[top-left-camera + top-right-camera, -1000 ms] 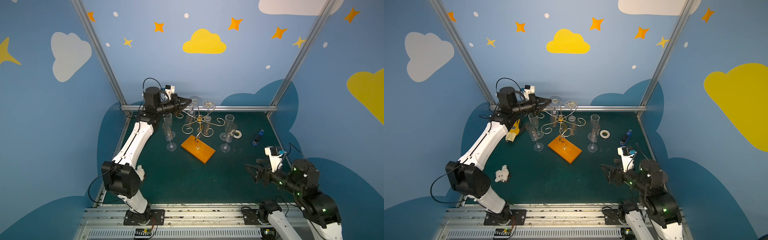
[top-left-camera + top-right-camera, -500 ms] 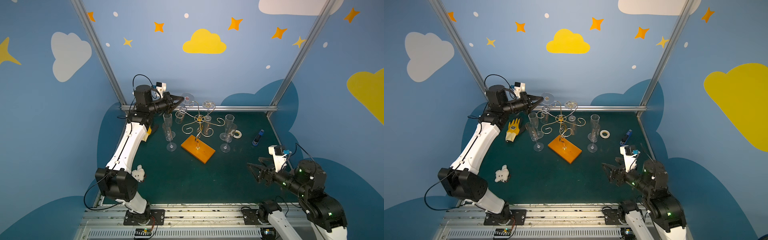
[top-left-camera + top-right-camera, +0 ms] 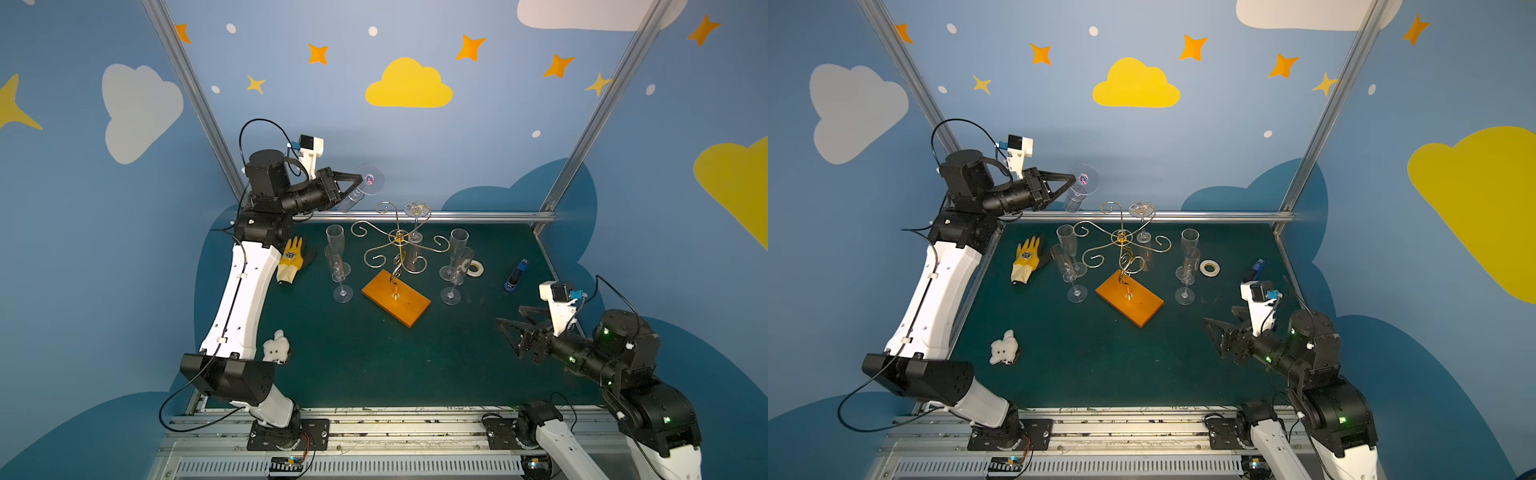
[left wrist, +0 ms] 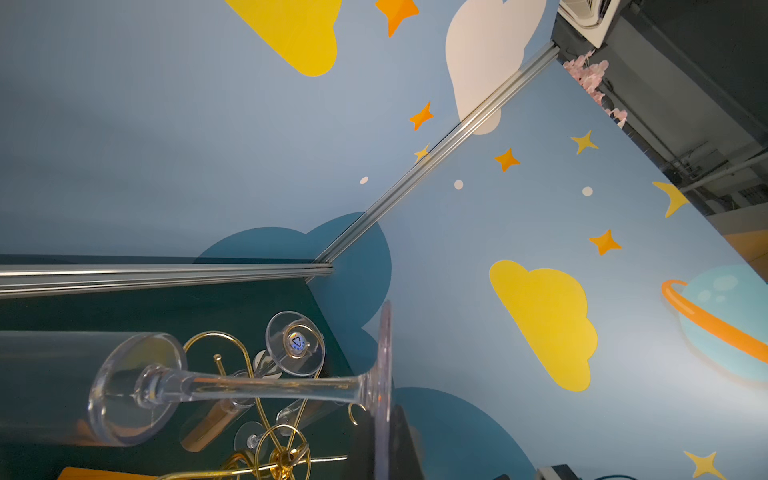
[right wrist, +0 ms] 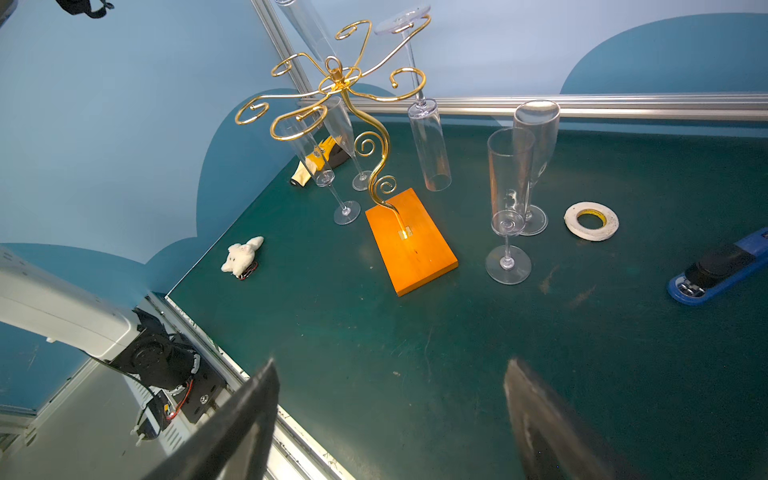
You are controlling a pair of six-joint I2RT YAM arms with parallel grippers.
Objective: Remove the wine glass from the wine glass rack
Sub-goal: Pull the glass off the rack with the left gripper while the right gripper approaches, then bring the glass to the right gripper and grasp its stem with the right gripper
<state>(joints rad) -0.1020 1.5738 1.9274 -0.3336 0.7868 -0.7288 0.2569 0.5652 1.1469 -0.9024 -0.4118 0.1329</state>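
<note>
Since the left gripper [image 3: 359, 183] has pulled the glass [image 3: 349, 202] off the rack [image 3: 398, 246], removal looks done.
Its jaws clamp the foot's rim; right gripper [image 3: 509, 329] idles, jaws apart.

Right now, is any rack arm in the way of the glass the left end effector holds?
No. The left end effector holds the glass clear of the rack, up and left of its nearest arm. Below, upright glasses and a glove sit near its way to the mat.
</note>
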